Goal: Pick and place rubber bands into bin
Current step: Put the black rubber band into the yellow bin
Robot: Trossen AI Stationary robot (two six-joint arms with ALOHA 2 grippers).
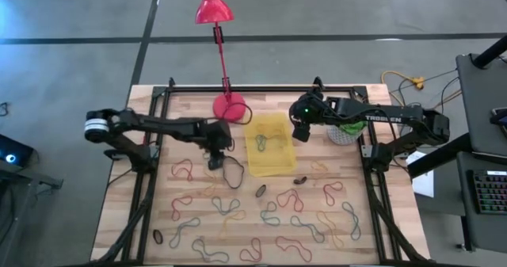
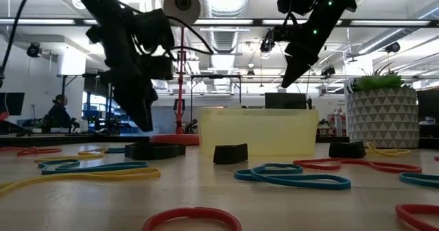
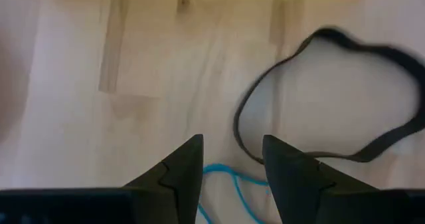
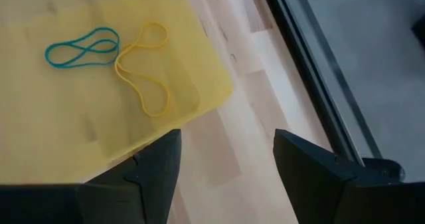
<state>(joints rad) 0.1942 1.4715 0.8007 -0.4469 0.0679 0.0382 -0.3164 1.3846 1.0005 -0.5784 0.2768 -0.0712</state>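
Rubber bands: most on table, two in bin

Table [image 1: 158, 116]: a wooden top with a black frame along its edges. A red lamp [image 1: 224, 61] stands at the far edge, and a white pot [image 2: 383, 118] with a green plant sits on the right side.

Bin [image 1: 269, 146]: yellow tray, mid-table, just in front of the lamp base. It holds two rubber bands, one blue [image 4: 81, 47] and one yellow [image 4: 143, 68].

Left gripper [image 1: 215, 161]: beside the bin's left edge, low over the wood, fingers apart and holding nothing. A black band [image 3: 332, 98] lies just beyond its tips.

Right gripper [image 1: 301, 132]: raised at the bin's right edge, fingers wide apart and empty.

Loose bands [image 1: 269, 219]: many, in mixed colours, scattered across the near half of the table.
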